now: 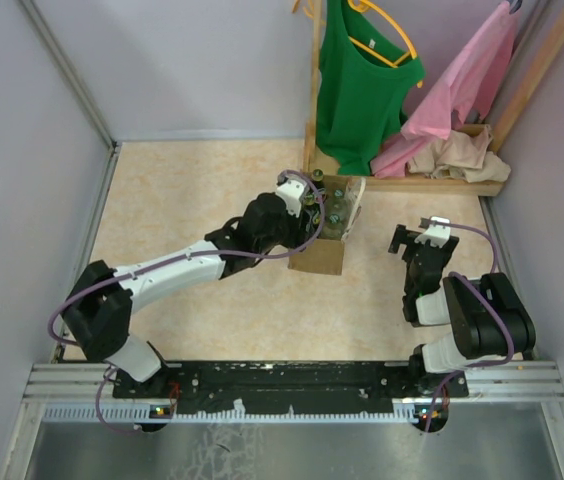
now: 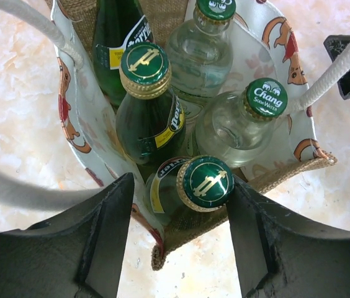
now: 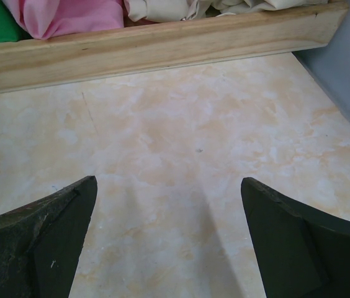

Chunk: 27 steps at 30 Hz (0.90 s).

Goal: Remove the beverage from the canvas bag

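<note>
The tan canvas bag (image 1: pixel 322 250) stands upright mid-table, with white loop handles (image 2: pixel 20 15) and a printed lining (image 2: pixel 76 115). It holds several bottles: green ones with gold-rimmed caps and clear Chang soda water bottles (image 2: pixel 237 124). My left gripper (image 1: pixel 307 205) is over the bag's near end. In the left wrist view it (image 2: pixel 180 186) is open, and its jaws straddle the cap of the nearest green bottle (image 2: pixel 206 183) and the bag's near wall. The right finger is at the cap's edge; the left one stands apart. My right gripper (image 1: pixel 417 240) is open and empty to the bag's right, over bare table (image 3: pixel 169 186).
A wooden rack stands behind the bag with a green shirt (image 1: pixel 362 80) and a pink garment (image 1: pixel 462 90) on hangers. A heap of pink and beige cloth (image 1: pixel 452 155) lies on its base (image 3: pixel 162 43). Walls close the left, back and right sides.
</note>
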Each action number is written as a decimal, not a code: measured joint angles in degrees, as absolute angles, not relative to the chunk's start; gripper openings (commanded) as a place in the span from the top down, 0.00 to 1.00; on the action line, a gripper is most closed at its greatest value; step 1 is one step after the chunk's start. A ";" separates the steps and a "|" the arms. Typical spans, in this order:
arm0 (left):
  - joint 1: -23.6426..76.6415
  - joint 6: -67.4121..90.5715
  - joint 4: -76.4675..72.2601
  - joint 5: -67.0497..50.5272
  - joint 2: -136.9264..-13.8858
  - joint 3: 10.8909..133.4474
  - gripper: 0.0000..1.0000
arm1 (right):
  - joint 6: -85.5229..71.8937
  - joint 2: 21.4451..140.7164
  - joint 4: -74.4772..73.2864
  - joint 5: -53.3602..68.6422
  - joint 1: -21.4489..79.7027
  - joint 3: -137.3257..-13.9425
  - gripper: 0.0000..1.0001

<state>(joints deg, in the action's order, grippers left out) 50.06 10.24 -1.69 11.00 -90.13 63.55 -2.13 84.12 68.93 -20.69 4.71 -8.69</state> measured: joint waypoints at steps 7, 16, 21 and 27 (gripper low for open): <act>50.65 8.91 -9.47 11.60 -90.13 59.27 0.38 | -2.13 84.12 68.93 -20.69 4.71 -8.69 0.01; 51.44 7.57 -18.22 12.88 -90.28 55.18 0.44 | -2.13 84.12 68.93 -20.69 4.71 -8.69 0.01; 51.66 6.76 -23.97 13.82 -91.05 53.06 0.43 | -2.13 84.12 68.93 -20.69 4.71 -8.69 0.01; 51.66 5.76 -29.21 14.50 -93.25 52.56 0.65 | -2.13 84.12 68.93 -20.69 4.71 -8.69 0.01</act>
<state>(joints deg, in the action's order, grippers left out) 51.66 5.76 -29.21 14.50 -93.25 52.56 -2.13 84.12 68.93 -20.69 4.71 -8.69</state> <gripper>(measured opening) 0.556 0.991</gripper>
